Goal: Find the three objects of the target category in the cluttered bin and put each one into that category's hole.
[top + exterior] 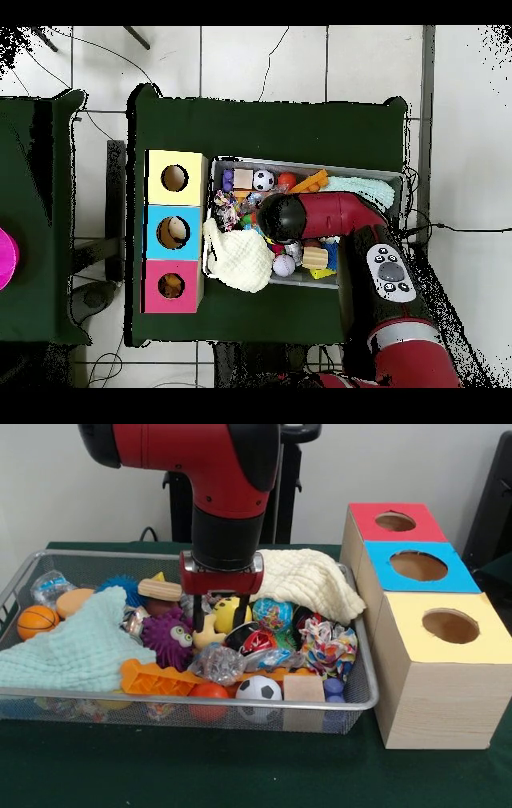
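- The bin sits on the green desk, still crowded with toys and cloths.
- The gripper hangs low over the yellow toy, fingers spread, holding nothing.
- The blue box appears to hold something; sorting judged mostly outstanding.

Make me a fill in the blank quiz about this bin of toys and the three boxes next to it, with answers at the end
1. In the front view, the box nearest the camera has a ____ top.
2. The claw hangs over the wire ____.
3. The soccer ball lies by the bin's ____ rim in the front view.
4. The cloth draped over the bin's corner nearest the boxes is ____.

Missing words: yellow; bin; near; cream
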### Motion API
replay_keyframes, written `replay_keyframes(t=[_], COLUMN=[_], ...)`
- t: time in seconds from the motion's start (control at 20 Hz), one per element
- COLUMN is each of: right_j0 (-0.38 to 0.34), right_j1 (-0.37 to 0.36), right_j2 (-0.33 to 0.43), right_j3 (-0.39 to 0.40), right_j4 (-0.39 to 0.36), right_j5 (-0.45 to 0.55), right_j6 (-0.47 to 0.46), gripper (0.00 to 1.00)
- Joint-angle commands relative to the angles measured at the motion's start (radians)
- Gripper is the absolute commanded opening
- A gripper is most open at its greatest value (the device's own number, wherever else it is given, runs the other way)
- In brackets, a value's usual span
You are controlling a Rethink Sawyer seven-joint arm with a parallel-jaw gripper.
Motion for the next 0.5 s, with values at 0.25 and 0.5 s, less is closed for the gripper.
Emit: replay_keyframes(t=[0.25,0.5], right_j0=[0.039,0.046], right_j1=[0.035,0.044], right_j2=[-0.052,-0.063], right_j3=[0.009,-0.007], right_j4=[-0.025,-0.019], right_j5=[0.055,0.062], right_j6=[0.063,0.051], gripper=[1.00,1.00])
